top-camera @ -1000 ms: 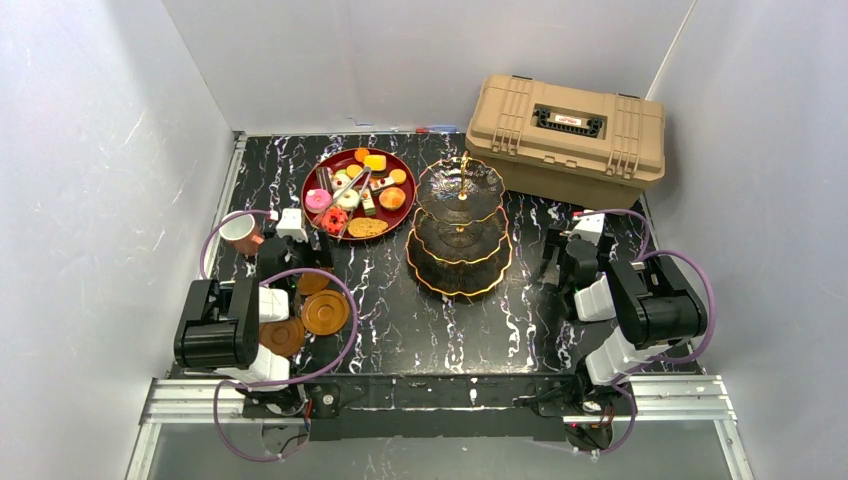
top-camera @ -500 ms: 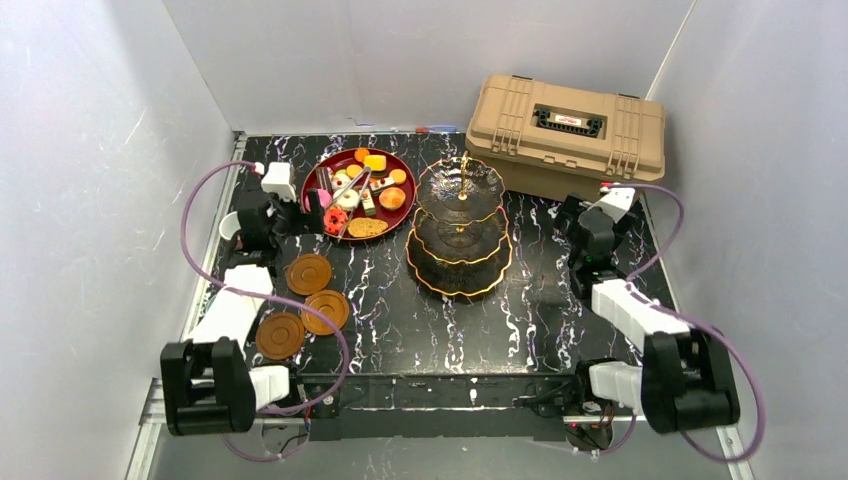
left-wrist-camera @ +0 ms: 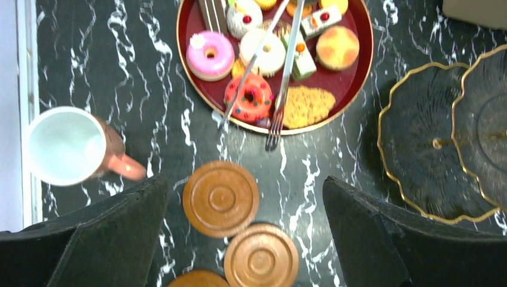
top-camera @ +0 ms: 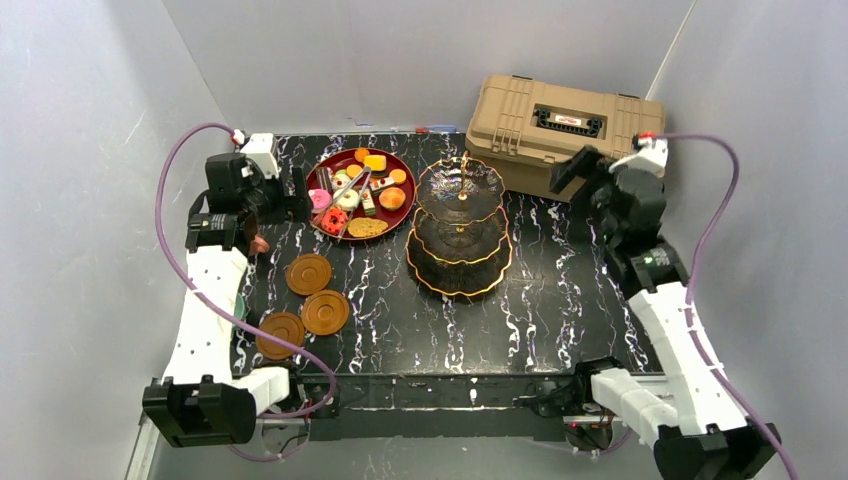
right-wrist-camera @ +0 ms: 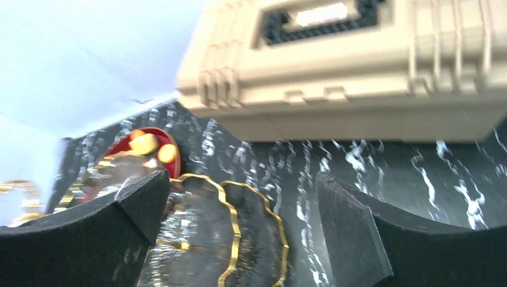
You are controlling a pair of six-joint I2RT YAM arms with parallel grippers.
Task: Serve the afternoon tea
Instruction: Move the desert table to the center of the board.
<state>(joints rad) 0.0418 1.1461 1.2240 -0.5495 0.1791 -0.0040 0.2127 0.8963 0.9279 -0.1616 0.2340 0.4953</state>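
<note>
Clearly the serving has not begun. The left gripper [left-wrist-camera: 245, 181] hangs high with its jaws spread wide and nothing between them. It looks down on the left side of the worktop [top-camera: 540, 310]. Directly beneath it lie the brown saucers [left-wrist-camera: 220, 198]. I count three, loosely clustered near the left edge.

Just beyond them, hard against the left edge, the pinkish cup [left-wrist-camera: 69, 145] stands upright, handle towards the saucers. It is the only cup I can count; a second one I cannot make out.

Further on, near the far edge, sits one red tray [left-wrist-camera: 363, 63] of pastries [left-wrist-camera: 209, 55]. There are about ten, though some overlap or are cut off. One pair of metal tongs [left-wrist-camera: 286, 78] lies across them.

The right gripper [right-wrist-camera: 242, 179] is likewise wide open and empty. It is raised near the one tan case [top-camera: 565, 135] in the far right corner.

The single three-tier stand [top-camera: 460, 225] is mid-worktop, with all its tiers bare.

This looks like the approach step. Next, I judge, the right arm must reach over to the tiered stand. A flat saucer will want a careful grip on its rim.
</note>
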